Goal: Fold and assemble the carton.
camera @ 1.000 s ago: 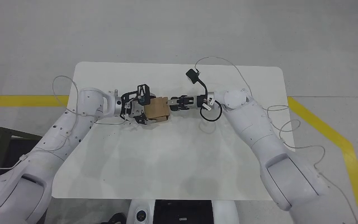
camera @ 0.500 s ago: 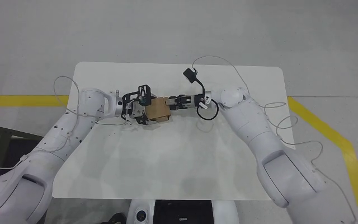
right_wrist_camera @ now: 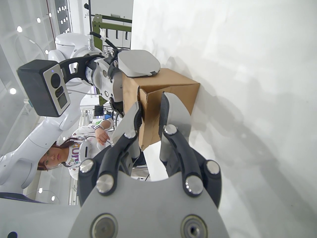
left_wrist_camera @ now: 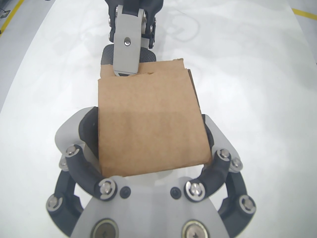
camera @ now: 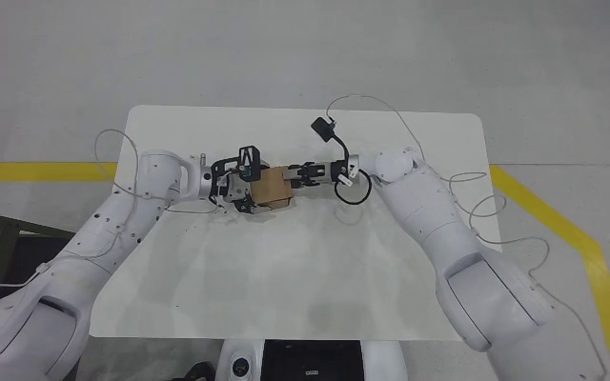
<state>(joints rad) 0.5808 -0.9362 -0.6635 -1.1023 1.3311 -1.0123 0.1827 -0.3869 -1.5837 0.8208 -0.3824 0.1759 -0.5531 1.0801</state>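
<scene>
Showing the brown cardboard carton held well above the white table, near its far middle, between the two arms. The left gripper takes the closed end. Its fingers are wide open against two opposite side walls, and the body of the carton runs straight out from the palm. The right gripper meets the opposite, open end head-on, so both grippers and the carton's long axis share one line across the table. The right gripper's fingers are drawn close on either side of a loose end flap, which stands edge-on between them. Full pad contact is probable but not certain, since a thin gap may remain on one side.

The decisive relation is that the flap's hinge lies beyond the right fingertips, toward the left gripper, and the open cavity faces the right wrist. Judged from this, the step in hand is closing that end. The flap would have to swing about its crease into the opening while the left gripper braces the body along the same axis. A push off that line could skew the walls or buckle the flap.
</scene>
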